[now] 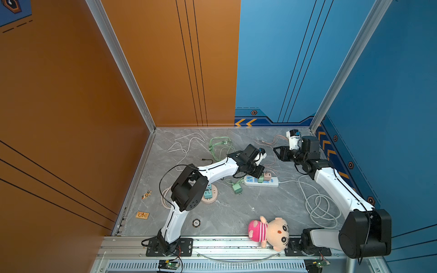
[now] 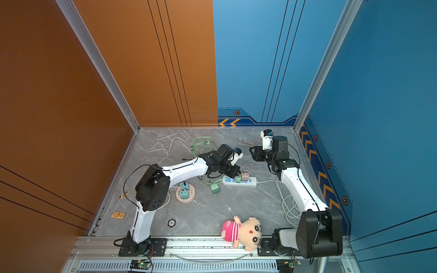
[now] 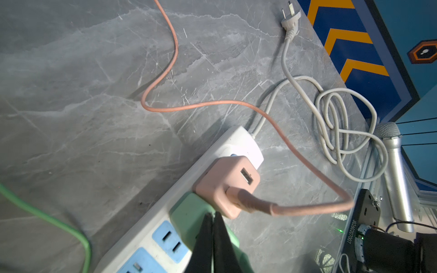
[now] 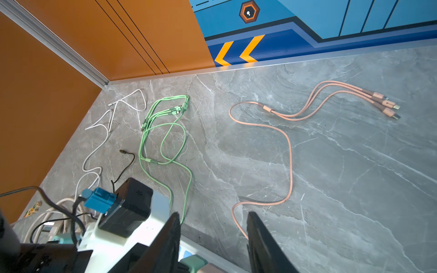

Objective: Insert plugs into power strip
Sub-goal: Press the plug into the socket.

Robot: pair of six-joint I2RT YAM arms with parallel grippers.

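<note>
Green plug (image 3: 189, 212) sits in the strip (image 3: 146, 227), touching the pink plug (image 3: 222, 182). Left gripper (image 3: 213, 216), jaws pinched together, touches its top. Right gripper (image 4: 212, 214) hovers over the table beyond the strip, partly open, empty.

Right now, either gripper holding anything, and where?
Nothing held. Left gripper is shut, tips resting on top of the mint green plug in the power strip; right gripper open, empty.
</note>
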